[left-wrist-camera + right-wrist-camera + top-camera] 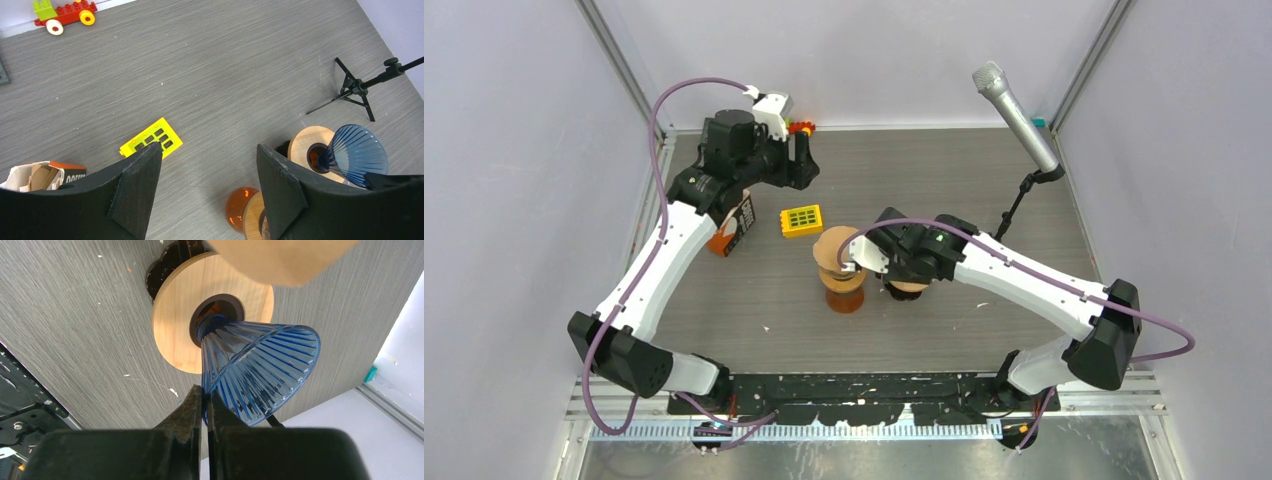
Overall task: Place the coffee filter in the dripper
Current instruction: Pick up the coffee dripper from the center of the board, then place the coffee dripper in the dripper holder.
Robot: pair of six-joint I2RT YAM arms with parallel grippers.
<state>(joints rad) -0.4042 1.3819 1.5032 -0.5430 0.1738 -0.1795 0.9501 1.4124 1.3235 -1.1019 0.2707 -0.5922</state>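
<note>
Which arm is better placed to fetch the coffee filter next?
Left. The left gripper is open and empty near the open orange box; the right gripper is shut on the blue dripper's rim.

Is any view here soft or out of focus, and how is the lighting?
Top external: even light, faint shadows, sharp throughout. Left wrist: table grain crisp, fingers dark and featureless. Right wrist: blue dripper ribs sharp, but the tan filter at the top edge is blurred, too close to the lens.

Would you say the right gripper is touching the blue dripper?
Touching: the right wrist view shows the right gripper clamping the blue dripper at its rim.
</note>
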